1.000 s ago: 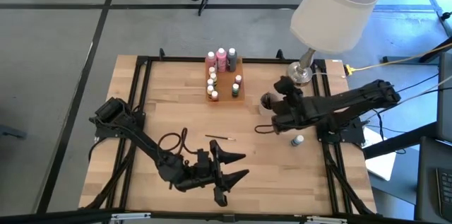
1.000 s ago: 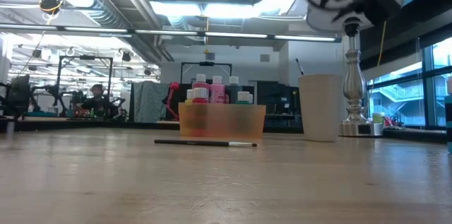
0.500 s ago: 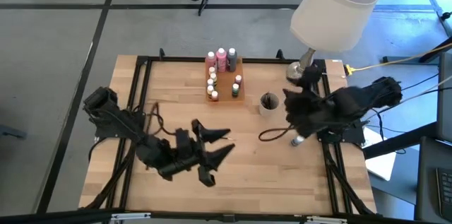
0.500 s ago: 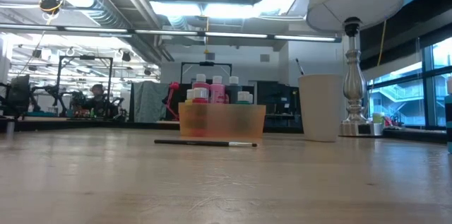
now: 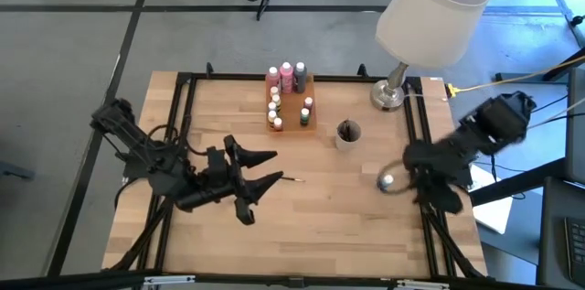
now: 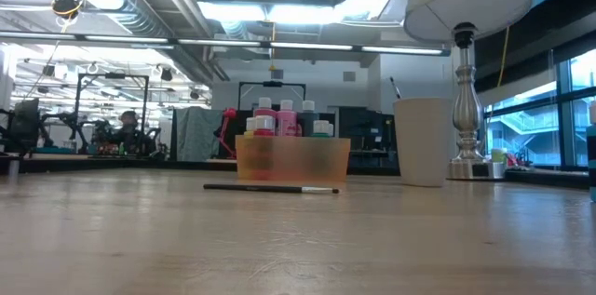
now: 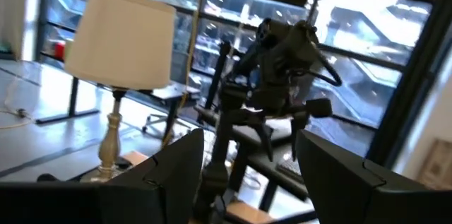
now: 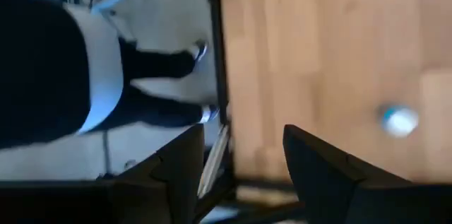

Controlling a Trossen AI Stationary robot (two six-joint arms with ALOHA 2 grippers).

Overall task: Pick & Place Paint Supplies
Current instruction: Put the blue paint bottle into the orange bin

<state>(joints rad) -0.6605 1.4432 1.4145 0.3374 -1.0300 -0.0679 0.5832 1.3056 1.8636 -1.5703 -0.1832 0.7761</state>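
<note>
While both arms hung clear of the supplies, the paints sat mostly in the tray.
The left gripper (image 5: 260,170) stood partly open over the left half of the wooden table (image 5: 347,226), holding and touching nothing; a thin dark brush (image 5: 291,178) with a pale tip lay on the boards just beside its fingertips. Farther back, the translucent orange tray (image 5: 310,125) held the small round bottles (image 5: 286,76), pink, red, green and yellow, upright with pale caps; no label could be read. A smooth round cup (image 5: 346,134) stood just right of the tray, brush handles in it. One grey bottle (image 5: 387,181) stood alone near the right edge. The right gripper (image 8: 236,160), above the table's right side, had its fingers apart and empty.
</note>
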